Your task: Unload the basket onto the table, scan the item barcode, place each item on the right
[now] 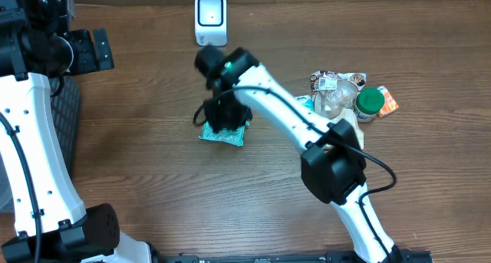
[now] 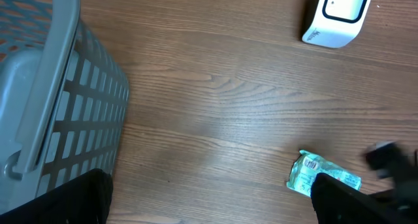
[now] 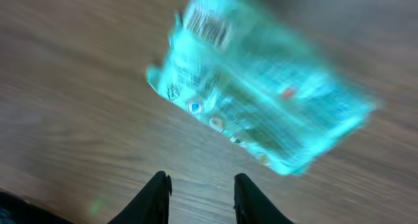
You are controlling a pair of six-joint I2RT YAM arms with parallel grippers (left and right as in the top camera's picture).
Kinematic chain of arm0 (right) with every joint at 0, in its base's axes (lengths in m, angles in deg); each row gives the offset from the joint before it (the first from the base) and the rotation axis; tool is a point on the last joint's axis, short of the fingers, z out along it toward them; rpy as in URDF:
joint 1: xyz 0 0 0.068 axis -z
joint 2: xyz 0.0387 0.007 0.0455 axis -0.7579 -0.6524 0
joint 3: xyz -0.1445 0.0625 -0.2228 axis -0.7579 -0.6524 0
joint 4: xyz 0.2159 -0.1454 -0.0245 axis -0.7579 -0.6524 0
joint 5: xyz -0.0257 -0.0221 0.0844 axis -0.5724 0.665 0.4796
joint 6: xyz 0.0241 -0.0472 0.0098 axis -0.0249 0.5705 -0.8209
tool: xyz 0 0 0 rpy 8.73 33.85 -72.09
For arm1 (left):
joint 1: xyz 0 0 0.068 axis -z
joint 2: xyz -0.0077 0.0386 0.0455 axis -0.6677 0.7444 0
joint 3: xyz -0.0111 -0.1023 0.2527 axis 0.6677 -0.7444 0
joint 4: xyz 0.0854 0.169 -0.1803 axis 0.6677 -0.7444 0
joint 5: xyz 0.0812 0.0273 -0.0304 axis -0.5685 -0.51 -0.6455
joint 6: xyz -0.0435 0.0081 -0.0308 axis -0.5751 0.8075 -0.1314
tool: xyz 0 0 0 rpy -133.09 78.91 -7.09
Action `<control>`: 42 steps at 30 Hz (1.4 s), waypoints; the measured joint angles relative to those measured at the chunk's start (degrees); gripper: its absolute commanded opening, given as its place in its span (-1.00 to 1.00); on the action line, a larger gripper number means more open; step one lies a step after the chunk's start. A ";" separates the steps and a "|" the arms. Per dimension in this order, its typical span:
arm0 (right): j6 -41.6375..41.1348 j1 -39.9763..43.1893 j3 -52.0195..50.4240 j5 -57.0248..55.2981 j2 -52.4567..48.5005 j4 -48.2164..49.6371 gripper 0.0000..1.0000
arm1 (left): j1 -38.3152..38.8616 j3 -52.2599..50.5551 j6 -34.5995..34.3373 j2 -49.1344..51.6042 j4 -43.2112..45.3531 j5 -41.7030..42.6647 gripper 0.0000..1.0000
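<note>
Flat on the table [image 1: 138, 163], near its middle and a little toward the far edge: teal packet [image 1: 225, 136]. Face up at one end of it, a barcode [image 2: 313, 164], striped and readable as such in the left wrist view, smeared by blur in the right wrist view.

Straight above the packet, pointing down, the right gripper [image 3: 201, 179], hiding most of the packet from overhead. Fingers [image 3: 159, 194] parted by a narrow gap, bare wood between them, nothing gripped. Tips just short of the packet's nearest edge in the wrist view; contact with it impossible to tell.

At the far edge, about midway along it and well apart from the packet: white scanner [image 1: 210, 19], upright, with a dark-rimmed window.

Toward the right edge, a small heap of goods touching one another: clear bag [image 1: 334, 94], jar [image 1: 369, 102] with a green lid, orange wrapper [image 1: 389, 102] just beside the jar. Near side of the heap partly covered by the right arm [image 1: 284, 113], stretched across the table from the near edge to the packet.

Along the left edge, a grey slotted basket [image 2: 59, 100].

Over the far left corner, beside the basket, the left gripper [image 2: 209, 185]: jaws spread wide, empty, only wood showing between the dark fingers [image 2: 346, 201]. Well apart from packet and scanner alike.
</note>
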 measured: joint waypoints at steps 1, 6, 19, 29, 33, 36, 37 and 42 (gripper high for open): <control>-0.15 -0.72 -1.73 0.33 0.00 0.55 -0.41 | 0.00 0.00 0.00 0.00 0.00 0.00 0.99; -1.16 -4.68 -10.25 1.05 0.00 4.33 -0.43 | 0.00 0.00 0.00 0.00 0.00 0.00 0.99; -3.13 -0.48 -13.40 -4.37 0.00 9.57 -0.42 | 0.00 0.00 0.00 0.00 0.00 0.00 0.99; 4.52 0.31 -9.73 -3.32 0.00 2.99 -0.35 | 0.00 0.00 0.00 0.00 -0.02 0.00 0.99; 9.88 2.54 -2.25 -2.47 1.09 -2.21 -0.13 | 0.00 0.00 0.00 0.00 -0.02 0.00 0.99; 12.52 6.47 1.60 -1.86 4.48 -3.17 0.05 | 0.00 0.00 0.00 0.00 -0.02 0.00 0.99; 13.03 8.04 2.34 -1.62 5.73 -3.04 0.08 | 0.00 0.00 0.00 0.00 -0.02 0.00 0.99; 15.93 17.14 3.04 2.19 10.16 -2.34 0.32 | 0.00 0.00 0.00 0.02 -0.02 0.00 0.99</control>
